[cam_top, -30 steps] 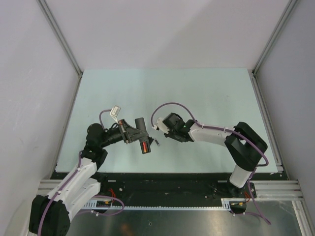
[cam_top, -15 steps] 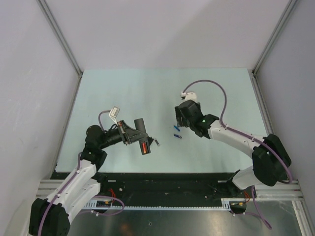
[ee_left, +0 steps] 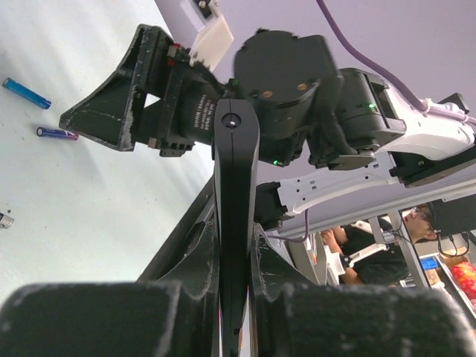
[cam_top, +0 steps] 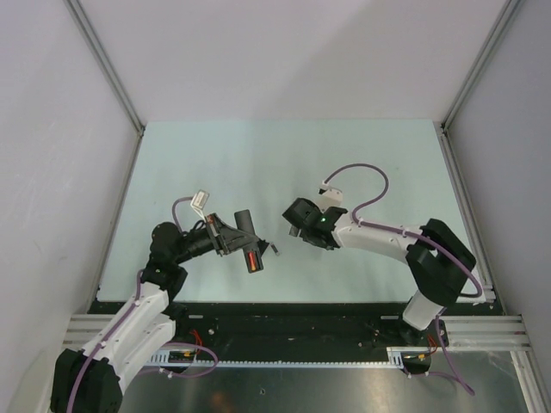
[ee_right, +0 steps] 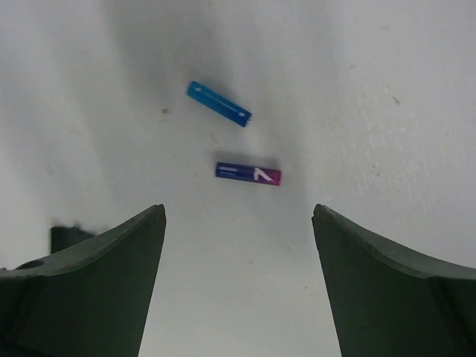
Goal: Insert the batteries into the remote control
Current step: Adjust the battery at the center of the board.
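My left gripper [cam_top: 234, 241] is shut on the remote control [cam_top: 248, 243], a slim black bar held edge-up off the table. A red-orange battery [cam_top: 252, 260] shows in its near end. In the left wrist view the remote control [ee_left: 236, 178] rises between the fingers [ee_left: 192, 253]. My right gripper [cam_top: 299, 225] hangs open, low over the table just right of the remote. In its wrist view a bright blue battery [ee_right: 218, 103] and a dark blue-purple battery [ee_right: 248, 173] lie just beyond the open right gripper [ee_right: 238, 216], touching nothing. The top view hides both.
A small grey piece [cam_top: 277, 251] lies on the pale green table [cam_top: 370, 163] between the two grippers. Frame rails [cam_top: 465, 198] border the table at left and right. A dark shape [ee_right: 68, 238] shows behind the right gripper's left finger.
The right gripper swung away from the remote towards the back right, then came back down over the two loose batteries, its jaws opening wide. The left gripper and remote barely moved.
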